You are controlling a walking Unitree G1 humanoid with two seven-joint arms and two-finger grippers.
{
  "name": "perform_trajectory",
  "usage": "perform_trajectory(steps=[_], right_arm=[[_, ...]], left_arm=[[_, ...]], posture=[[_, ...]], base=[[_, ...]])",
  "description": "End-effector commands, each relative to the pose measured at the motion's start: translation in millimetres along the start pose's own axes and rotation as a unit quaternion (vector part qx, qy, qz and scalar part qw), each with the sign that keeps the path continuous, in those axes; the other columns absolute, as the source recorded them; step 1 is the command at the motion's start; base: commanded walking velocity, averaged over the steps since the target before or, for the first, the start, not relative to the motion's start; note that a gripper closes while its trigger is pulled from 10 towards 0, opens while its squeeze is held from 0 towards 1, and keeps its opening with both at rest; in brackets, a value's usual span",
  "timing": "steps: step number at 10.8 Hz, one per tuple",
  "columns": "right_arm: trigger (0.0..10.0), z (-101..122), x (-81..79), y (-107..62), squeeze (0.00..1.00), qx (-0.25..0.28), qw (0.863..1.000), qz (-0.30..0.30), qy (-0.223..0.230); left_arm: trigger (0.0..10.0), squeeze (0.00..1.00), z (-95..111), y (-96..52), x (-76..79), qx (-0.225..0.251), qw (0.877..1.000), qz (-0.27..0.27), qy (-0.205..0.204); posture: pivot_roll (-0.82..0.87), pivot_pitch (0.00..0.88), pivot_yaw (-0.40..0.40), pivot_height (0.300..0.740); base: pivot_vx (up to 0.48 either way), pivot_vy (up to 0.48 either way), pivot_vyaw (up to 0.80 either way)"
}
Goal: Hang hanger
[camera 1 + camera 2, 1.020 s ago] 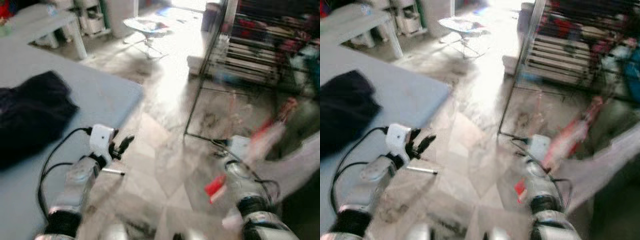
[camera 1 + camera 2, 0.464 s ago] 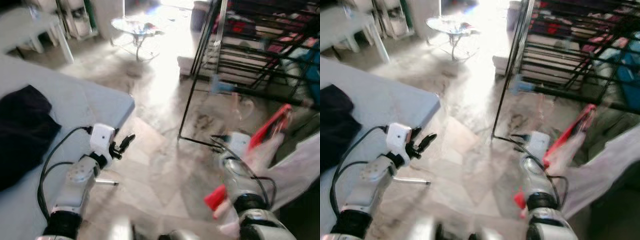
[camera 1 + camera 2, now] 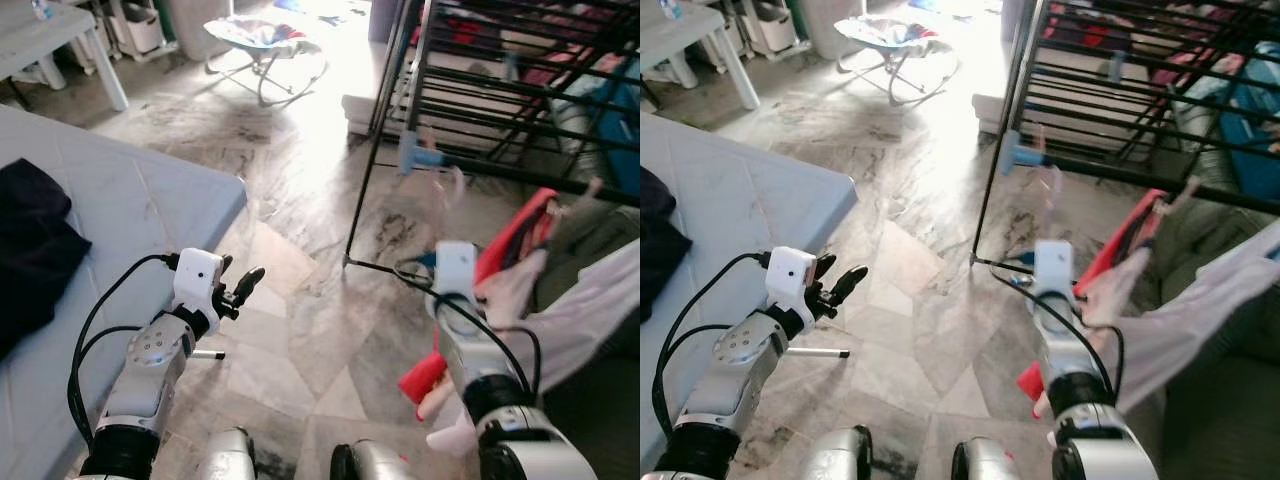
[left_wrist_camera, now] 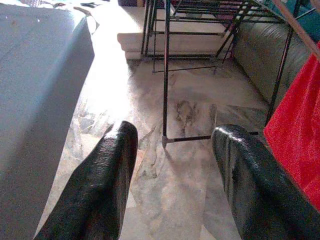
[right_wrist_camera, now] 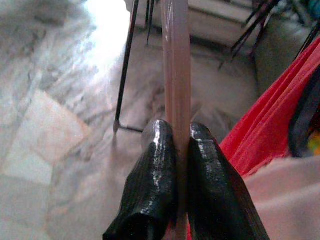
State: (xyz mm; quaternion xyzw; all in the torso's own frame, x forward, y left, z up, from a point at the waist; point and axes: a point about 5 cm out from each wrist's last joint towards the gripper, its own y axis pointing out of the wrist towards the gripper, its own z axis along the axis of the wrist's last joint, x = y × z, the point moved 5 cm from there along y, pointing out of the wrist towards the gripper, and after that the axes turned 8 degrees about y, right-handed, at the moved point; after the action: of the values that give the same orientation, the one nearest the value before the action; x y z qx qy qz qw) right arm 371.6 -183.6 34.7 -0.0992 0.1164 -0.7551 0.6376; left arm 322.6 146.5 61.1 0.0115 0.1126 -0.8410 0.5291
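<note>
Strong daylight poured in from about 12 o'clock in the head views, washing the marble floor point(image 3: 300, 190) into white glare near the baby bouncer point(image 3: 262, 40). The light faded toward 6 o'clock, where the floor was dimmer and greyer. The drying rack point(image 3: 520, 90) was backlit and dark, with slight blur at 3 o'clock. In the left wrist view the left hand point(image 4: 175, 175) looked soft and near-black against glare. In the right wrist view the hanger point(image 5: 176, 75) was blurred and pale.
</note>
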Motion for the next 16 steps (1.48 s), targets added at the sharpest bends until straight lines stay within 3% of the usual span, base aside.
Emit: perform_trajectory(steps=[1, 3, 5, 7, 9, 11, 13, 16], right_arm=[[10.0, 28.3, 2.4, 6.1, 0.00, 0.041, 0.999, -0.005, 0.006], [10.0, 54.6, 7.3, 22.3, 0.00, 0.031, 0.999, -0.013, 0.017], [10.0, 83.5, 3.1, 33.0, 0.00, 0.030, 0.998, -0.010, 0.059], [10.0, 101.5, -4.9, 36.4, 0.00, 0.043, 0.998, 0.006, 0.055], [10.0, 47.1, 3.3, 29.9, 0.00, -0.027, 0.998, -0.001, 0.051], [10.0, 3.7, 23.8, 12.2, 0.00, -0.038, 0.998, -0.025, 0.048], [10.0, -9.9, 31.4, -0.8, 0.00, -0.030, 0.998, -0.037, 0.045], [10.0, -21.2, 22.6, -12.0, 0.00, -0.042, 0.996, -0.032, 0.070]], left_arm=[[10.0, 0.00, -0.8, -1.9, -1.1, -0.003, 1.000, 0.003, -0.002], [10.0, 0.00, -1.6, -6.4, -1.7, -0.006, 1.000, 0.004, -0.005], [10.0, 0.00, -2.8, -10.4, -2.2, -0.010, 1.000, 0.006, -0.006], [10.0, 0.00, -1.5, -15.7, 1.8, -0.006, 1.000, 0.003, -0.011], [10.0, 0.00, 0.6, -20.0, 4.1, 0.000, 1.000, 0.011, -0.024], [10.0, 0.00, 0.8, -25.2, 6.2, 0.000, 0.999, 0.003, -0.046], [10.0, 0.00, 3.4, -23.4, 7.7, 0.004, 0.999, -0.008, -0.038], [10.0, 0.00, 5.1, -19.9, 10.4, 0.002, 0.999, -0.016, -0.036]], posture=[[0.08, 0.111, -0.080, 0.740], [0.10, 0.128, -0.078, 0.740], [0.11, 0.142, -0.081, 0.740], [0.12, 0.151, -0.089, 0.740], [0.11, 0.160, -0.090, 0.740], [0.09, 0.164, -0.077, 0.740], [0.08, 0.160, -0.069, 0.740], [0.07, 0.155, -0.064, 0.740]], base=[[0.000, 0.000, 0.00], [0.000, 0.000, 0.00], [0.000, 0.000, 0.00], [0.000, 0.000, 0.00], [0.000, 0.000, 0.00], [0.000, 0.000, 0.00], [0.000, 0.000, 0.00], [0.000, 0.000, 0.00]])
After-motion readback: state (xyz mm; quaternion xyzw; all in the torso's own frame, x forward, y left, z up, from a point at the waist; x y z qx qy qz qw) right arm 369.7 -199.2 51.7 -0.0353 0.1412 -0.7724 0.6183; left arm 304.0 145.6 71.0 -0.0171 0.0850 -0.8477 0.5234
